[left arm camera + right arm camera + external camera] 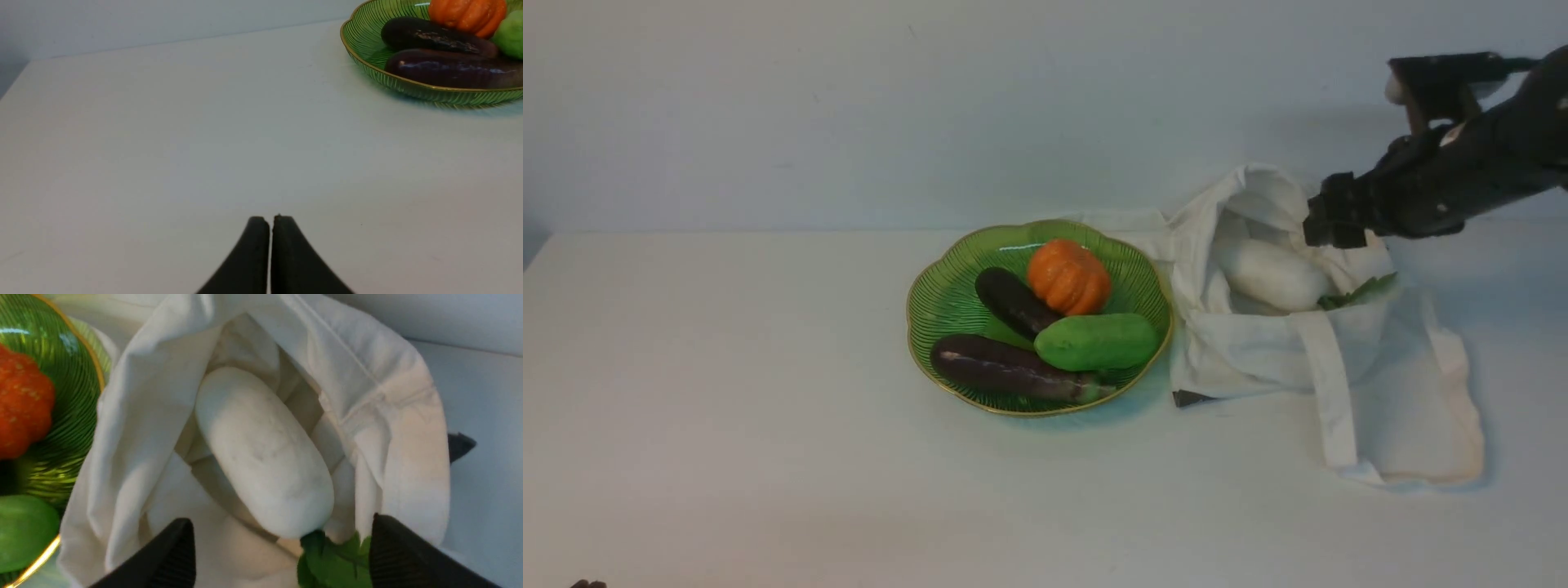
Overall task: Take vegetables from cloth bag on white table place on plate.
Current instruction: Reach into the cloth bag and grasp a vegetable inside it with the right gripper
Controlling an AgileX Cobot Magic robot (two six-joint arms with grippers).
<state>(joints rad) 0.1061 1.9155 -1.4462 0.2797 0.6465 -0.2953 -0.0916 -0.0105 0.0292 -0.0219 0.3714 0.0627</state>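
On plate (931,286): pumpkin (1068,276), two eggplants (1013,302), cucumber (1097,341). White radish (1274,273) lies in bag (1388,392) on table (727,408), not yet taken. My right gripper (282,524) hovers over it, jaws apart; left gripper (269,220) idle, jaws together.

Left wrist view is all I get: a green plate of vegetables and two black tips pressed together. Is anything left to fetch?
Observer: Yes. A white radish lies in the open mouth of a cloth bag, just to the right of the plate.
Operator: Is anything going for it?
Observer: The right hand hangs over the bag's mouth, open and holding nothing. In its own camera, one finger shows on each side of the radish's leafy end.
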